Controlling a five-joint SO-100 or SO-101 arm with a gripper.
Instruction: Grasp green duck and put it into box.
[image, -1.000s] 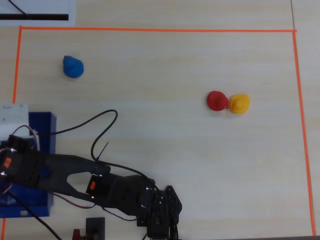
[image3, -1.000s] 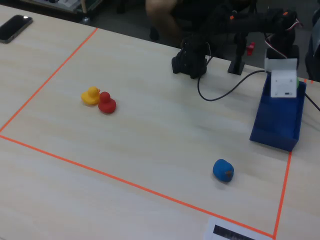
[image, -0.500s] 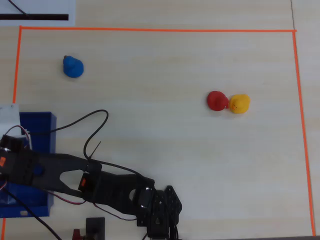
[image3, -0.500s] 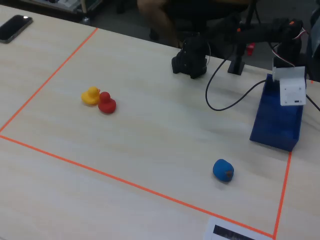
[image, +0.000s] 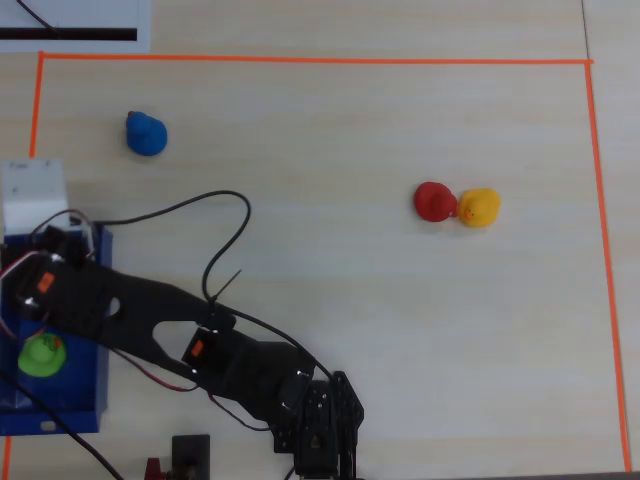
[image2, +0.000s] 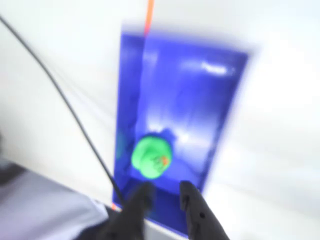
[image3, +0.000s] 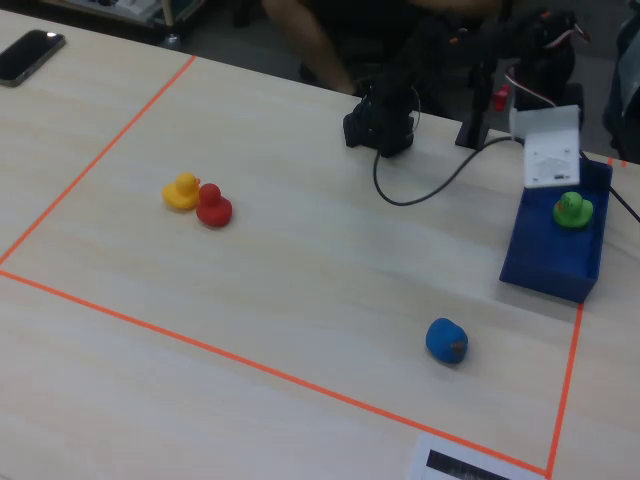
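The green duck (image2: 151, 157) is inside the deep-blue box (image2: 200, 100), near the end closest to me. My gripper (image2: 165, 194) hangs above that end, open and empty, with a clear gap between the two dark fingers and the duck beyond their tips. The wrist view is blurred. The overhead view shows the duck (image: 43, 355) in the box (image: 60, 415) at the left edge, with my arm reaching over it and hiding the fingers. The fixed view shows the duck (image3: 572, 210) in the box (image3: 545, 270) at the right, below my white wrist housing (image3: 550, 150).
A blue duck (image: 146, 133) lies at the far left of the taped area. A red duck (image: 433, 200) and a yellow duck (image: 479, 207) sit touching at the right. Orange tape (image: 300, 59) frames the table. A black cable (image: 215, 250) loops beside my arm.
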